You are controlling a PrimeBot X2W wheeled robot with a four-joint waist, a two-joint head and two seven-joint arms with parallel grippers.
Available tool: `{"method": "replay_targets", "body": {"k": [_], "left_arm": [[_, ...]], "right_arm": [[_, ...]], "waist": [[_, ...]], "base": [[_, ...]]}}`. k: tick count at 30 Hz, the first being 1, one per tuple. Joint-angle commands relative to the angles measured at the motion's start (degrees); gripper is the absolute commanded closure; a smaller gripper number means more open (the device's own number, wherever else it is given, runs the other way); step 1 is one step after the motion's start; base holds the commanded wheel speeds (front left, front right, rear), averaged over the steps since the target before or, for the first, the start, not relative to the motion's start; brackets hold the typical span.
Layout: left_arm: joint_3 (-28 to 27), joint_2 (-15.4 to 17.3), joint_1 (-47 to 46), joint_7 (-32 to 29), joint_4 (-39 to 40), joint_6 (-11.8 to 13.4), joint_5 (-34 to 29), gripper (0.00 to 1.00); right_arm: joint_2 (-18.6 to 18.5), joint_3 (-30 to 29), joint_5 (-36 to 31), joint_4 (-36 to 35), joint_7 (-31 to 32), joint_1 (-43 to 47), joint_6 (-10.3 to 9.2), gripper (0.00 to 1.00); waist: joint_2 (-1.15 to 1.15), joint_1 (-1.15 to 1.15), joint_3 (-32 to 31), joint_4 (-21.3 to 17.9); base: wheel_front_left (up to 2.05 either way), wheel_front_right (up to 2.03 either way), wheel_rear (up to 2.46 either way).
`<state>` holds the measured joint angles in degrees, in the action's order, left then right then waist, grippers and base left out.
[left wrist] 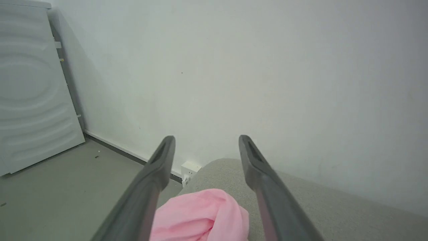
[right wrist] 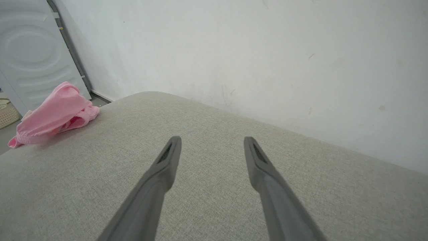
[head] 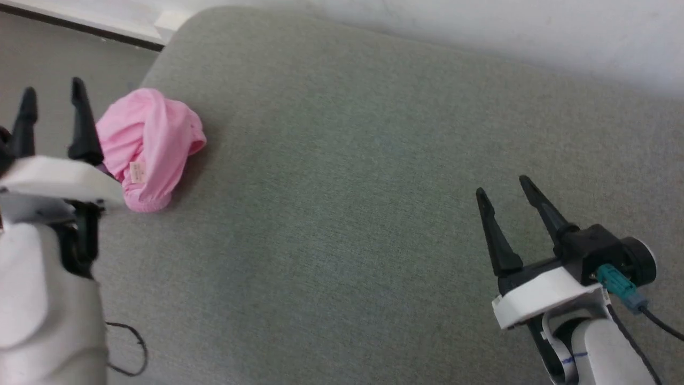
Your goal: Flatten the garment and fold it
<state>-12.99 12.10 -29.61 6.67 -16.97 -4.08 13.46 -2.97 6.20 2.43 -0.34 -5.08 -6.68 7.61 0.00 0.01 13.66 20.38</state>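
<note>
Here's the table (head: 347, 187), grey fabric top with a rounded far corner, set close to a pale wall (head: 481, 27). The garment (head: 149, 144) sits bunched up near that far left corner: a pink, crumpled mound, nothing flat about it. A small pale label (head: 137, 172) faces up on its near side, and a gathered edge curls along the end nearest the robot.

The left claw (head: 53, 88) is right by the garment's left side, with both dark fingers spread wide and nothing between them. In the head view its inner finger overlaps the edge of the pink cloth. From the wrist, the mound shows low between the two fingers, which point past it towards the wall. Whether a finger touches the cloth, I can't tell.

The right claw (head: 503, 186) is over at the near right, well apart from the garment. It's open just as wide and empty, with its fingers hanging above bare grey fabric. A teal plug (head: 614, 283) sticks out of its wrist, with a dark lead trailing away from it.

Beyond the corner there's grey floor (left wrist: 67, 187). A white moulded panel (left wrist: 33, 100) stands against the wall, and a white socket (left wrist: 190, 169) sits low by the skirting. From the right wrist, a beige basket (right wrist: 6, 115) peeks in behind the garment. A thin black cable (head: 128, 347) loops beside the left forearm at the table's near edge.
</note>
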Motion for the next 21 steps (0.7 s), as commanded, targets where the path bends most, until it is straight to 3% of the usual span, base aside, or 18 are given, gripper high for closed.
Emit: {"method": "replay_targets", "body": {"k": [1, 9, 21], "left_arm": [[-0.5, 1.4, -2.3, -1.5, -2.3, -0.6, 0.9, 0.00], [1.3, 8.7, -12.1, -18.0, -21.2, -2.4, 7.0, 0.00], [2.6, 12.9, -17.3, -33.9, -37.8, -3.2, 14.6, 0.00]], "right_arm": [[0.1, 0.2, -0.1, -0.1, -0.2, -1.4, -0.10, 0.00], [0.1, 1.1, 0.6, 1.3, -1.6, -4.0, -0.11, 0.00], [0.1, 3.3, 2.3, 2.4, -2.9, -7.4, -0.12, 0.00]], "waist": [[0.00, -0.01, 4.0, -2.9], [0.00, -0.01, 8.7, -5.7], [0.00, -0.01, 12.7, -7.4]], "base": [[0.00, 0.00, 0.00], [0.00, 0.00, 0.00], [0.00, 0.00, 0.00]]}}
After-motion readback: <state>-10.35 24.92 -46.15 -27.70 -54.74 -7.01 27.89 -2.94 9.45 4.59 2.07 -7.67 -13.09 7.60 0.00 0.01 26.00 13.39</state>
